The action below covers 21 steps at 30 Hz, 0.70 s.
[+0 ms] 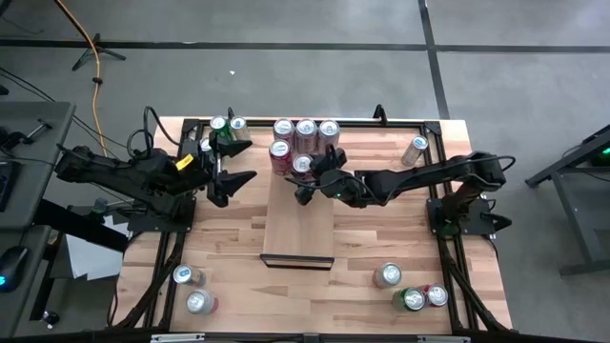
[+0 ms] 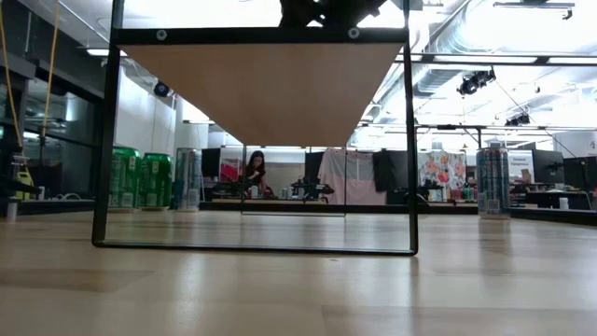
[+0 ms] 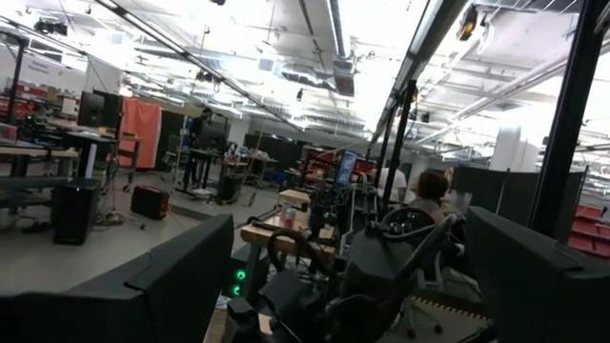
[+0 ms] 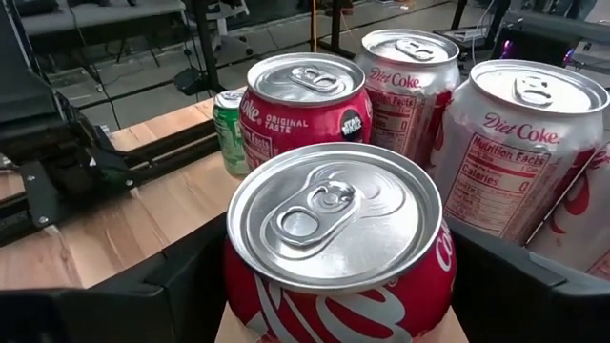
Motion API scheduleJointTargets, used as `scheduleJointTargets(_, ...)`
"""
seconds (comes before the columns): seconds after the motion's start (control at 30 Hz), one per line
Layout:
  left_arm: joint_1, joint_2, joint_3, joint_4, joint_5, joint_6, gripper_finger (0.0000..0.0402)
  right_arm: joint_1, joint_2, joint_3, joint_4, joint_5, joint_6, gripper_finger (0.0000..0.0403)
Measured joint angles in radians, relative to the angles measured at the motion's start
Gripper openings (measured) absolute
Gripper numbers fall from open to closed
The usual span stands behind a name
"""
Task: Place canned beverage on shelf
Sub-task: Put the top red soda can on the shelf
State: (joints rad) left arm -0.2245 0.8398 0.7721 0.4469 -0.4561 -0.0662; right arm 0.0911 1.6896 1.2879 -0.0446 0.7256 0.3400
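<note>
The shelf point(image 1: 297, 229) is a pale board raised on a black frame in the middle of the table. At its far end a red cola can point(image 4: 338, 238) stands upright, and my right gripper point(image 1: 307, 173) is shut on it, reaching in from the table's right. Behind it stand another red cola can point(image 4: 305, 105) and three Diet Coke cans point(image 4: 410, 76). My left gripper point(image 1: 238, 162) hangs open left of the shelf, raised above the table and touching nothing. My right gripper pinches the red cola can by its two opposite side walls point(image 4: 233, 257), high up near the rim, one finger point(image 4: 143, 295) on each side. The fingers come from the table's right, slanting slightly down. The can is upright, top up, over the shelf's far end.
Several cans crowd the shelf's far end point(image 1: 305, 129). Green cans point(image 1: 221, 127) stand on the table at the far left and one can point(image 1: 415, 150) at the far right. More cans stand near left point(image 1: 193, 289) and near right point(image 1: 412, 289). The shelf's near half is bare.
</note>
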Motion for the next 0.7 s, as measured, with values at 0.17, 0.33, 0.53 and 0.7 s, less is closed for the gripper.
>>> scheduleJointTargets(0.17, 0.000, 0.000, 0.000, -0.007, 0.000, 0.000, 0.0348, 0.001, 0.032, 0.004, 0.030, 0.007, 0.002, 0.0311)
scheduleJointTargets(0.33, 0.000, 0.000, 0.000, -0.008, 0.000, 0.000, 0.0348, 0.003, 0.035, 0.004, 0.031, 0.004, -0.005, 0.0311)
scheduleJointTargets(0.53, 0.000, 0.000, 0.000, -0.009, 0.000, 0.000, 0.0348, 0.003, 0.035, 0.002, 0.024, 0.010, -0.006, 0.0312)
scheduleJointTargets(0.7, 0.000, 0.000, 0.000, -0.010, 0.000, 0.000, 0.0348, 0.003, 0.036, 0.001, 0.020, 0.008, -0.005, 0.0312)
